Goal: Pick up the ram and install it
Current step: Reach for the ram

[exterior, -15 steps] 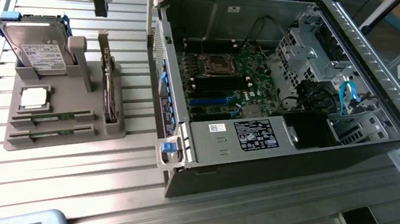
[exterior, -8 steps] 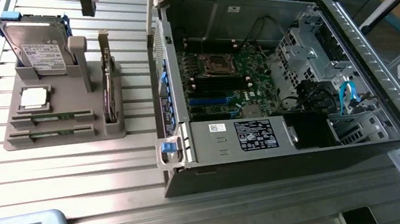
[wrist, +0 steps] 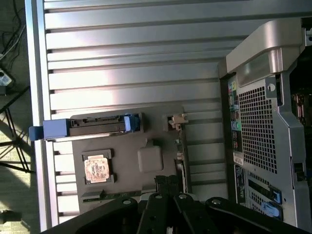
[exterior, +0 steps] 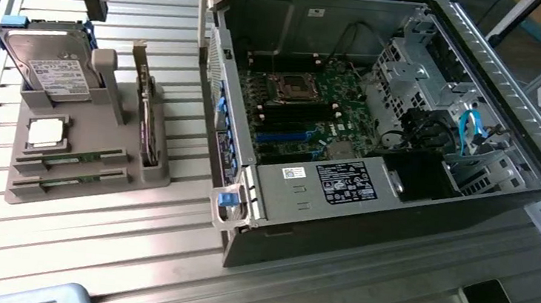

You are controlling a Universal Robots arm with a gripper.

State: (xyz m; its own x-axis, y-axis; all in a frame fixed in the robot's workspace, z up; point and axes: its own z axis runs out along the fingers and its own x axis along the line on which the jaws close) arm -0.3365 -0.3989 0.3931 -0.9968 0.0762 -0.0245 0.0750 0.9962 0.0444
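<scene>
Ram (exterior: 71, 156): two sticks slotted in the grey holder (exterior: 78, 197), below the gripper, well apart from it.
Gripper (exterior: 96, 8): fingers closed together, holding nothing.
Handling: probably light, stiff and fragile; pinch the long edges mid-length, off the chips.
Computer case (exterior: 363, 227): open, off to the gripper's side.

A workshop or lab, shown by slotted aluminium table (exterior: 141, 258), opened computer case (exterior: 362, 238), parts fixture (exterior: 98, 135)

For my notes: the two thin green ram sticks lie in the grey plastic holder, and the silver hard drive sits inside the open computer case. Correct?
No. The exterior view shows the silver hard drive standing in the grey plastic holder too, outside the open computer case; the rest holds.
</scene>
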